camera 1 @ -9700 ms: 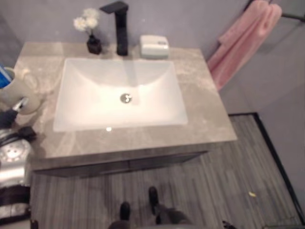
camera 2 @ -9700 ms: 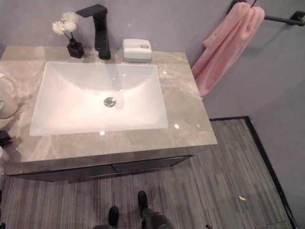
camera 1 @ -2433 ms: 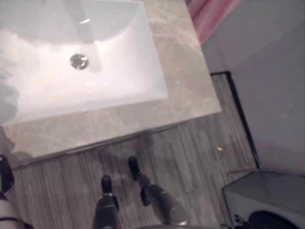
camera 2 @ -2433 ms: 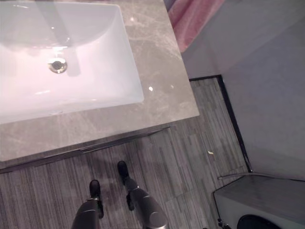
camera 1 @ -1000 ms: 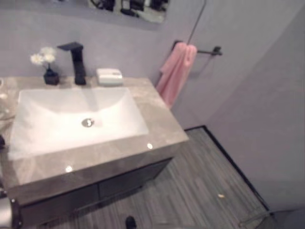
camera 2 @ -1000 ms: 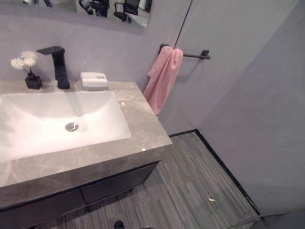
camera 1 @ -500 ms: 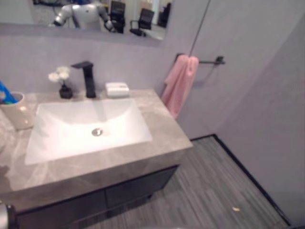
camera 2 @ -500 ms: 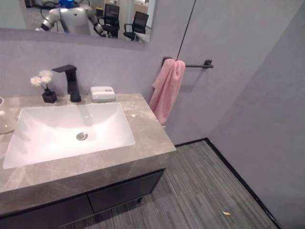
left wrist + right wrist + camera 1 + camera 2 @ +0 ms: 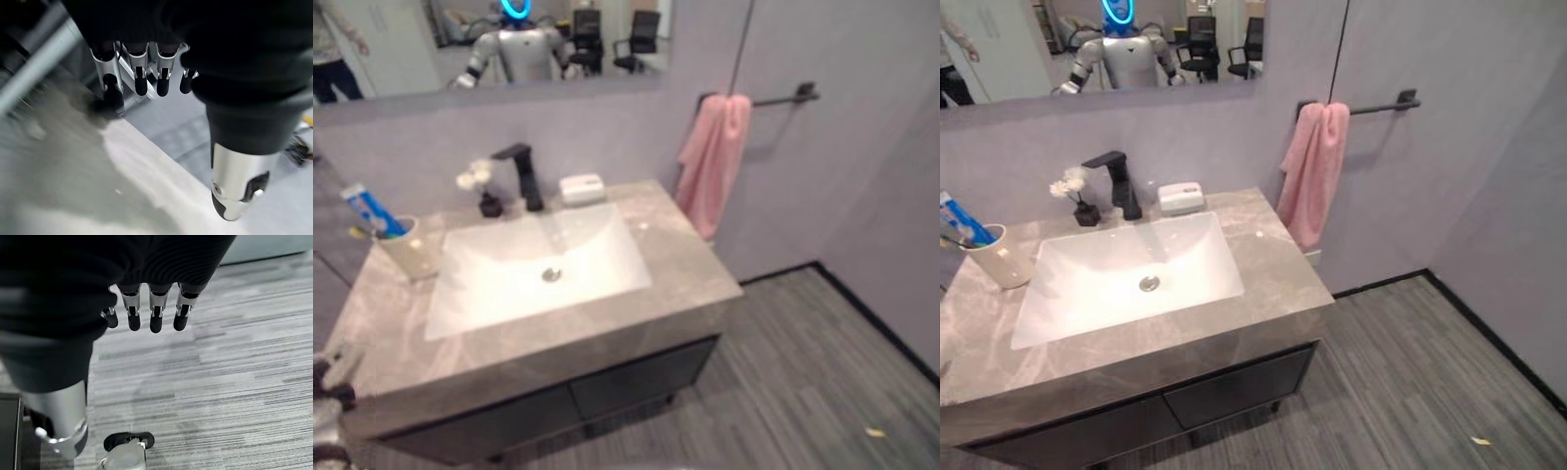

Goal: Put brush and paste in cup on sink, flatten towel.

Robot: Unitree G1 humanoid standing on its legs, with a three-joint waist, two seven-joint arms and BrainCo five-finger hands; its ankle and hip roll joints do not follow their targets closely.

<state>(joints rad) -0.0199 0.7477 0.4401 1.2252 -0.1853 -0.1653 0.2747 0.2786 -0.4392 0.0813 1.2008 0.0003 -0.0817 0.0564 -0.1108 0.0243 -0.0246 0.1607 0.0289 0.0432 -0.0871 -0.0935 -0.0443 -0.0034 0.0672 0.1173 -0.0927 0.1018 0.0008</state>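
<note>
While the view has risen, towel (image 9: 1312, 171) stays bunched on its bar (image 9: 1381, 104).

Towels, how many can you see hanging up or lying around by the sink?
1. A single pink towel hangs bunched over the black wall bar, to the right of the sink counter. None lies on the counter; anything inside the cabinet below would be hidden.

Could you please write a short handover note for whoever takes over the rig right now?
Left hand: open, empty, hanging by the counter edge. Right hand: open, empty, above the floor.
Cup stands on the counter left of the sink, with the toothpaste standing in it; the brush is too small to make out.
Left: the pink towel hangs bunched at one end of its bar and needs flattening.
</note>
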